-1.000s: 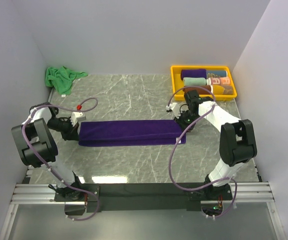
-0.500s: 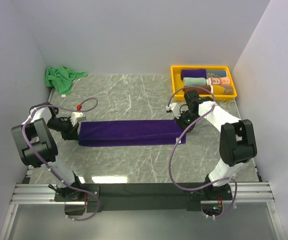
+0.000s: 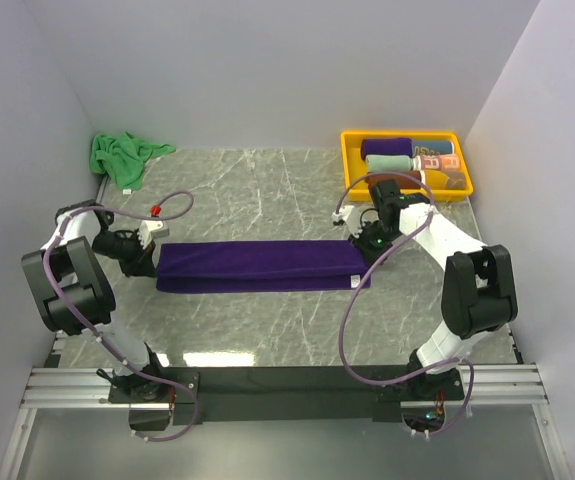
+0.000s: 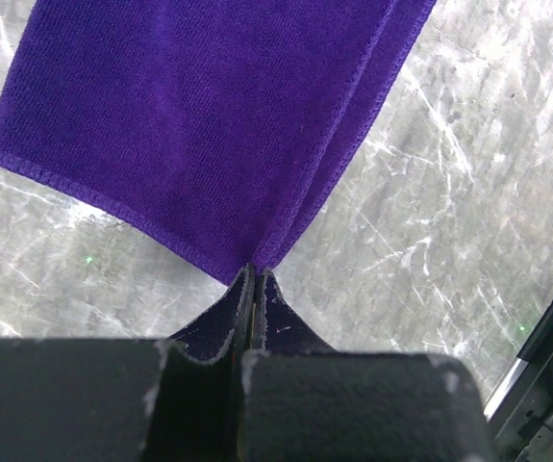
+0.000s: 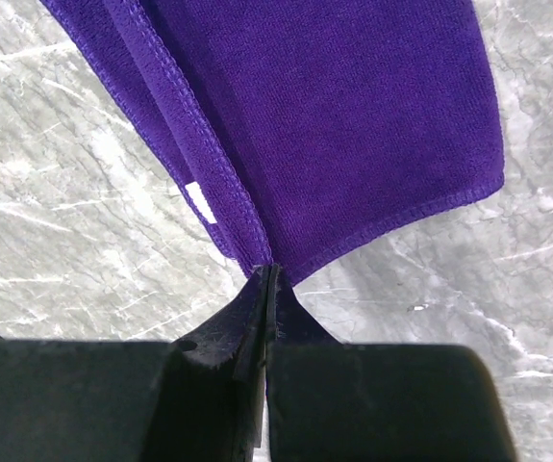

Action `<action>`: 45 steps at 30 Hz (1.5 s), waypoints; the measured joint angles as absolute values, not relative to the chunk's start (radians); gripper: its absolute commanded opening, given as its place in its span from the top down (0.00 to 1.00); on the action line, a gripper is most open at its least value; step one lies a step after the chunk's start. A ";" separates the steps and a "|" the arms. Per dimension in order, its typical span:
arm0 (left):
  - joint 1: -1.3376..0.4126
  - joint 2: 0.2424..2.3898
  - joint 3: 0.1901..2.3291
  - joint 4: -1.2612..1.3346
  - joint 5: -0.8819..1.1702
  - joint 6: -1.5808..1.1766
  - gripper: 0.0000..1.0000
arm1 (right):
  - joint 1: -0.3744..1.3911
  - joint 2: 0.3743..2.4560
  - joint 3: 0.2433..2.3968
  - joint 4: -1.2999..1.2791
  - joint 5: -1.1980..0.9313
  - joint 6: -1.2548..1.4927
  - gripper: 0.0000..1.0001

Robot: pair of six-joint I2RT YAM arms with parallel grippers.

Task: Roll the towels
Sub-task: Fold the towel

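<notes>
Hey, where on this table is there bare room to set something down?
Two bare patches: the far strip behind the purple towel, between the green towel and the yellow tray; the near strip between purple towel and black base rail. Crowded: the towel's ends, pinched by the left hand and right hand, and the filled tray.

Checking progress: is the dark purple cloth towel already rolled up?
No, the dark purple cloth towel lies flat as a long folded strip.

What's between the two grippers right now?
The purple towel, a folded strip pinched at its ends by the left gripper and right gripper, seen in the top view.
</notes>
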State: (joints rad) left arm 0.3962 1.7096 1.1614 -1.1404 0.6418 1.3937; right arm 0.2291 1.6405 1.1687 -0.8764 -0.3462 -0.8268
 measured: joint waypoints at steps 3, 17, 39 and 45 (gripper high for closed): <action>0.396 1.710 1.161 -1.145 0.641 1.394 0.99 | 0.229 1.641 1.158 -0.874 -0.349 -0.828 1.00; 0.406 1.673 1.149 -1.229 0.632 1.457 0.64 | 0.229 1.567 1.145 -0.947 -0.364 -0.858 0.66; 0.255 1.687 1.029 -0.917 0.603 0.922 0.73 | 0.331 1.867 1.215 -0.901 -0.220 -0.517 0.80; 0.256 1.716 0.997 -0.878 0.553 0.866 0.73 | 0.336 1.875 1.210 -0.899 -0.142 -0.484 0.82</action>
State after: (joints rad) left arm 0.2558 1.7157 0.9970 -0.8780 0.5533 0.8661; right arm 0.3363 1.8748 1.2098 -0.8986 -0.1425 -0.4843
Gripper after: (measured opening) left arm 0.266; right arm 0.186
